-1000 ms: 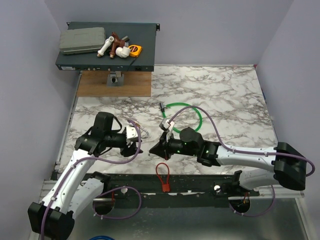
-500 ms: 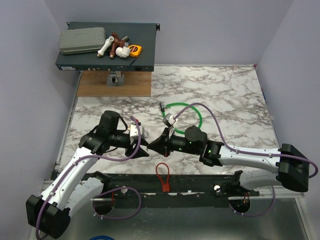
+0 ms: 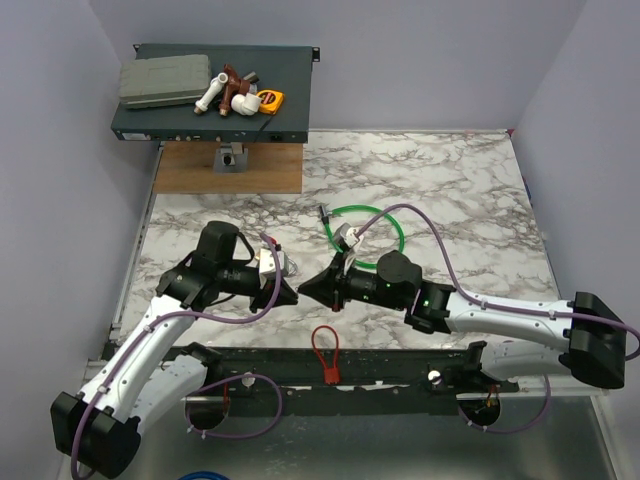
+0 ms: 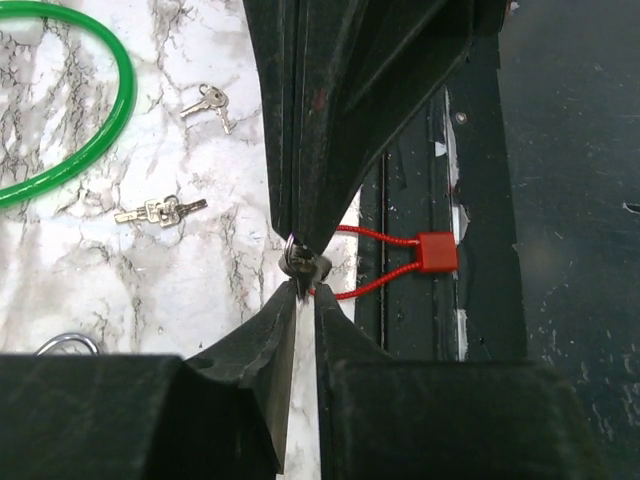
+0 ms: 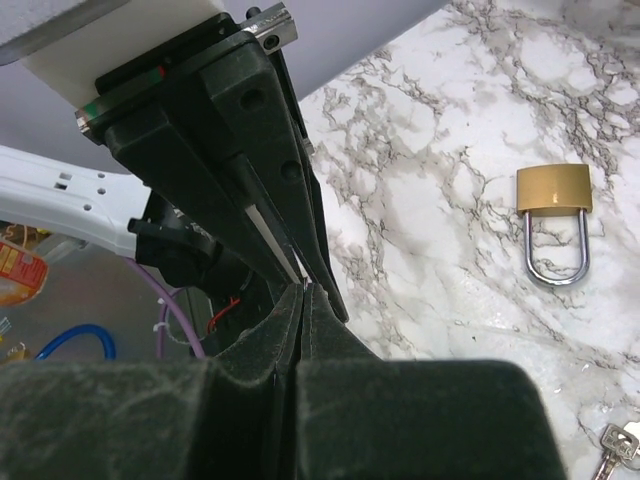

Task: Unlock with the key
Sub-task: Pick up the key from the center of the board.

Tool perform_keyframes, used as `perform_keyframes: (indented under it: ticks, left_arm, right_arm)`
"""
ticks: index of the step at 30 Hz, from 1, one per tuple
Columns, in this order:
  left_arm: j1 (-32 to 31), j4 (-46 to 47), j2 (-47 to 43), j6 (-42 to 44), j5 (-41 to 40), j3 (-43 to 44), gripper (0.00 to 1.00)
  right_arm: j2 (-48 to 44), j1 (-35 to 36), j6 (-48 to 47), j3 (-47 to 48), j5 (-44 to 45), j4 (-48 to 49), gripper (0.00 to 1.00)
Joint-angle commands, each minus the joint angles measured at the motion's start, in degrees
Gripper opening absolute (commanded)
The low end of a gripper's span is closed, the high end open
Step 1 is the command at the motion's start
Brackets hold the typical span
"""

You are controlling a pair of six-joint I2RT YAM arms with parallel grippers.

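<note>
The key (image 4: pixel 303 263) is a tiny silvery piece with a ring, pinched at the tips of my right gripper (image 4: pixel 305 250), which is shut on it. My left gripper (image 4: pixel 304 288) points at it tip to tip, its jaws a narrow gap apart, with the key's lower end between the tips. In the top view the two grippers meet near the table's front edge, left gripper (image 3: pixel 286 293) against right gripper (image 3: pixel 304 288). In the right wrist view my right gripper (image 5: pixel 303 290) is shut. The brass padlock (image 5: pixel 555 215) lies flat on the marble.
A green cable loop (image 3: pixel 398 232) lies behind the right arm. A red cable lock (image 3: pixel 325 353) rests on the dark front rail. Two spare key bunches (image 4: pixel 160 210) (image 4: pixel 208 100) lie on the marble. A dark shelf with clutter (image 3: pixel 215 90) stands at the back left.
My left gripper has swung right and my right gripper has edged up, so their tips, apart a second ago, now meet at the key.
</note>
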Motion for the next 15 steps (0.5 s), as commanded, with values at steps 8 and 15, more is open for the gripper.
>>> perform_keyframes:
  ticks: [8, 15]
  left_arm:
    - [-0.3, -2.4, -1.4, -2.0, -2.6, 4.1, 0.03]
    - [-0.2, -3.5, -1.4, -2.6, 1.6, 4.4, 0.34]
  right_arm:
    - [-2.8, -0.2, -0.4, -1.6, 1.7, -1.3, 0.01]
    - [-2.6, -0.1, 0.3, -2.0, 0.8, 0.4, 0.01]
